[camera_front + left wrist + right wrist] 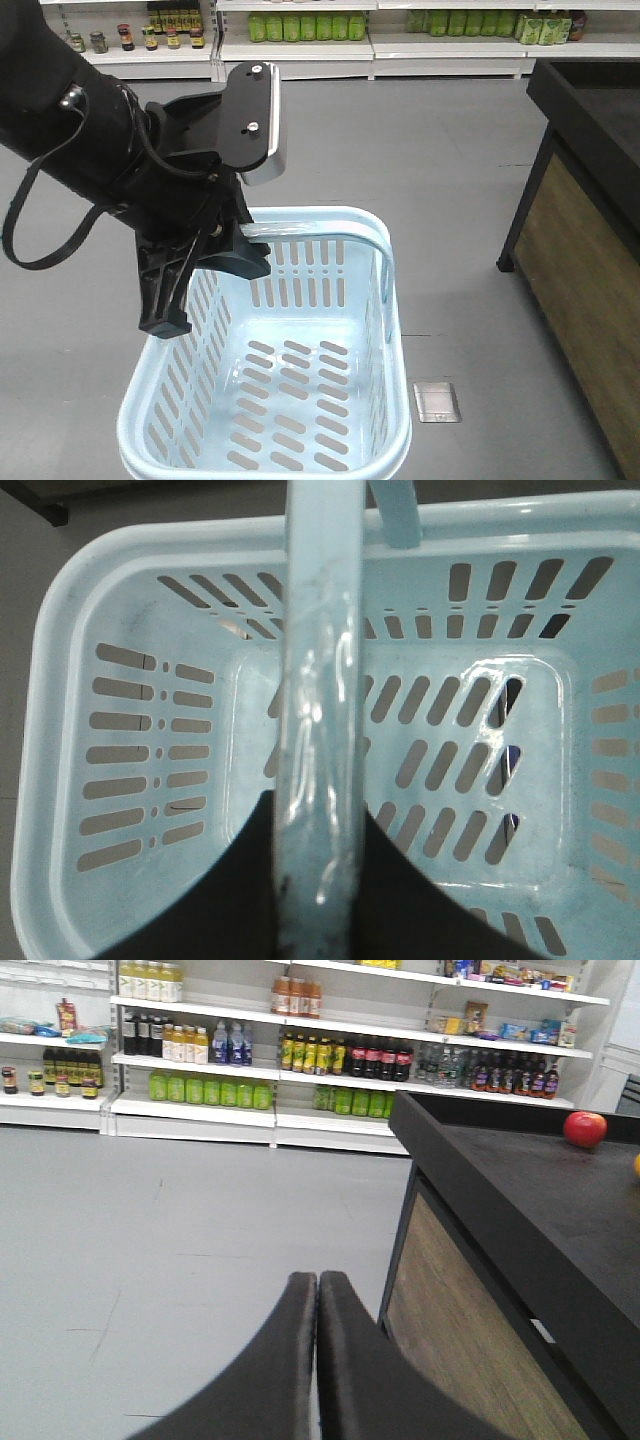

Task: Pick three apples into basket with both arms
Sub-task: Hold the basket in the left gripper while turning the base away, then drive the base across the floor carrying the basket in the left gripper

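Note:
The pale blue basket (330,270) hangs above the floor by its handle (340,233), and nothing lies inside it. My left gripper (212,290) is shut on that handle. In the left wrist view the handle (320,680) runs straight between the two black fingers of my left gripper (318,805), with the basket's rim (60,680) and slotted floor below. My right gripper (317,1278) is shut on nothing and points over the grey floor. One red apple (584,1128) sits far off on the black counter (500,1170). No other apple is in view.
The black-topped counter (590,110) with wood-look sides stands to the right. Store shelves (300,40) with bottles and jars line the back wall. A small metal plate (436,402) is set in the grey floor. A yellow sliver (637,1165) shows at the counter's right edge.

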`<state>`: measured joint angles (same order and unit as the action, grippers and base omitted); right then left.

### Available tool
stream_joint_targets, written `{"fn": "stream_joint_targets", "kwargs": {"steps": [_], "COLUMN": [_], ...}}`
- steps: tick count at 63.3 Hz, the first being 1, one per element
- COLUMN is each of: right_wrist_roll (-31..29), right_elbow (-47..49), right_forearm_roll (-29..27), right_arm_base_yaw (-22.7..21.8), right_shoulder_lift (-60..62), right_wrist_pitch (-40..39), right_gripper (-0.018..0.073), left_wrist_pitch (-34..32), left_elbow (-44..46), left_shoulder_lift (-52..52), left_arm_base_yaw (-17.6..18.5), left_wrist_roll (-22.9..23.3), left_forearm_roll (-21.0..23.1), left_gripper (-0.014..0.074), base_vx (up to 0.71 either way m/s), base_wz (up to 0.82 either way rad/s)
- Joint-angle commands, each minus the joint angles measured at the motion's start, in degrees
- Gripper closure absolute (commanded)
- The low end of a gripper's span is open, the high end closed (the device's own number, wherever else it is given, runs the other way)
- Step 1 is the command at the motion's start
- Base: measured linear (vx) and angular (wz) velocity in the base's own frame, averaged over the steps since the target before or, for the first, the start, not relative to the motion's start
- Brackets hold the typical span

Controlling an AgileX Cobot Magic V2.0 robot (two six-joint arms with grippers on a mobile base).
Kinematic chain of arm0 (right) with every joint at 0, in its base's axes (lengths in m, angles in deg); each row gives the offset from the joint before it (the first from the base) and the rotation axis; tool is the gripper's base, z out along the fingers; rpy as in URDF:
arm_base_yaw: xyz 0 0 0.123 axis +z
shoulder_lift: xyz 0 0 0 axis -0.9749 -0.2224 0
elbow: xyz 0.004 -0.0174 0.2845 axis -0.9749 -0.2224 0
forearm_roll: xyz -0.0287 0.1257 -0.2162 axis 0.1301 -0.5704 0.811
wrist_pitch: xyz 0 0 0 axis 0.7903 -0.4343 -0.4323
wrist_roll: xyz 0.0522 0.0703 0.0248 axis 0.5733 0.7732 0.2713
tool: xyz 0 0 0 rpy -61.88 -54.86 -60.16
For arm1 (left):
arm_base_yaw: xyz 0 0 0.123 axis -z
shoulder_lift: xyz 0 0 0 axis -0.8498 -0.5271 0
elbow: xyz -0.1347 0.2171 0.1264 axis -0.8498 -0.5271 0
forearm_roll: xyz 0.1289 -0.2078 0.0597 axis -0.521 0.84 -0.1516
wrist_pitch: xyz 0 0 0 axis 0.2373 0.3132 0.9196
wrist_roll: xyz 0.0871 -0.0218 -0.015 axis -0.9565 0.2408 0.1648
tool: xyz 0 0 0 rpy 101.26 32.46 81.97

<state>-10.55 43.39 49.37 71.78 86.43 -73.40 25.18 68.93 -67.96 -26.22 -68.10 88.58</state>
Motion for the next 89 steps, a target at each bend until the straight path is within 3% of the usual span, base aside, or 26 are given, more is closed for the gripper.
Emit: {"fn": "stream_joint_targets", "kwargs": {"steps": [1, 89], "right_wrist_roll": [-0.2, -0.2], "right_elbow": [-0.64, -0.64], "right_forearm_roll": [0.09, 0.09], "right_arm_base_yaw": [-0.15, -0.15], "right_shoulder_lift": [0.99, 0.99], "right_wrist_pitch": [-4.34, -4.34], "right_gripper": [0.0568, 0.0568], "left_wrist_pitch": [-1.61, -1.61], "left_elbow": [1.77, 1.77], "left_shoulder_lift": [2.34, 2.34], "left_arm_base_yaw": [0.17, 0.17], "left_wrist_roll": [0.52, 0.52], "left_forearm_roll": [2.42, 2.48], "left_gripper": [0.0603, 0.0603], "base_vx": [-0.06, 0.12], "base_wz": [0.23, 0.01]}}
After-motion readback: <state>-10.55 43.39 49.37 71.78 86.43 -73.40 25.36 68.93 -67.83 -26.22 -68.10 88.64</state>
